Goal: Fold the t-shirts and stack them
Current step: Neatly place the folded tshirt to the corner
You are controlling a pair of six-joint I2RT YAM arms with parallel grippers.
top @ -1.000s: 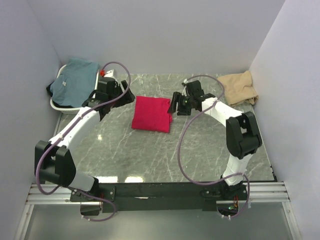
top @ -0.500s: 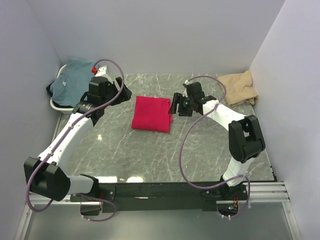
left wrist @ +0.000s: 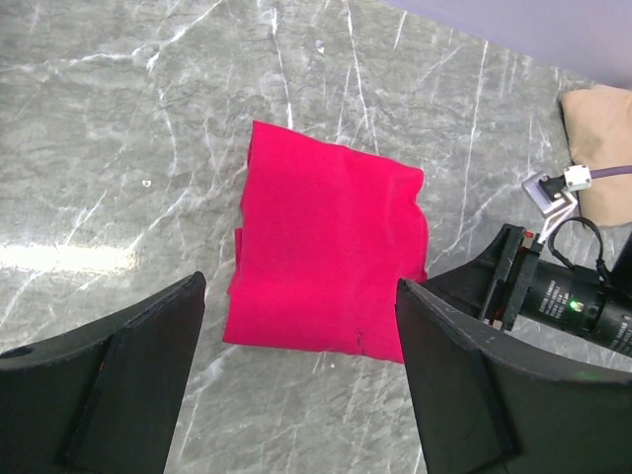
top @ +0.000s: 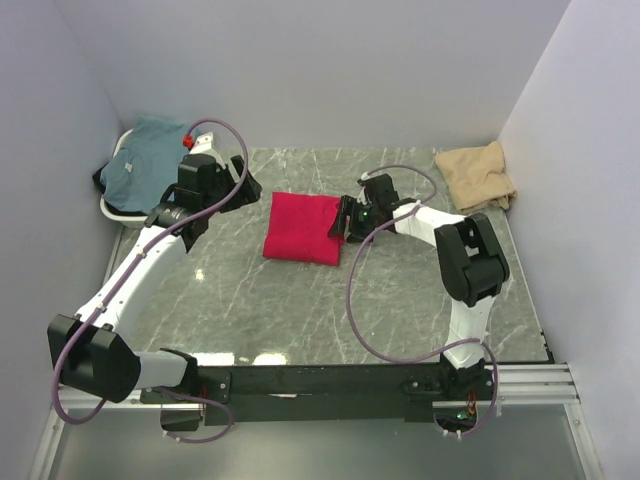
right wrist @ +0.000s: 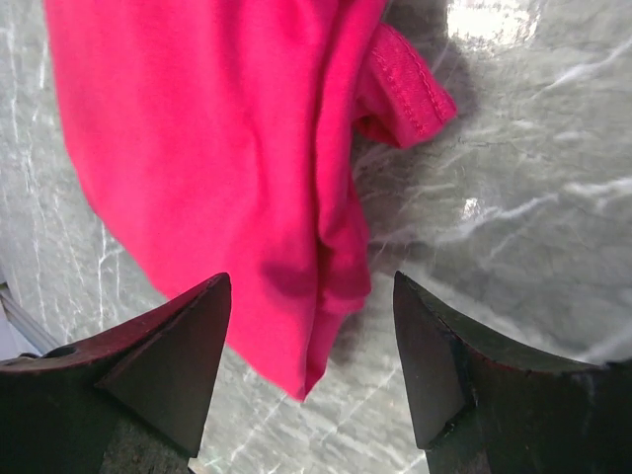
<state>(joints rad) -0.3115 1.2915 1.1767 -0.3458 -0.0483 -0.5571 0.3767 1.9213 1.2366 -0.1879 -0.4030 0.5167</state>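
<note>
Right gripper [top: 339, 224] gapes over one edge of the folded red t-shirt [top: 300, 228].

A robotics lab test cell, seen from my remote station: plain pale walls [top: 300, 70] box in a grey marble-look table [top: 300, 305] from 9 to 3 o'clock; at 6 o'clock an aluminium rail [top: 540, 384] anchors the left arm [top: 148, 258] and right arm [top: 470, 262] I drive.

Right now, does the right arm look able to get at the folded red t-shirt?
Probably yes. The right end effector hangs open at the right edge of the red t-shirt, with the cloth's edge showing between its fingers in the wrist view, and nothing blocks it.
</note>
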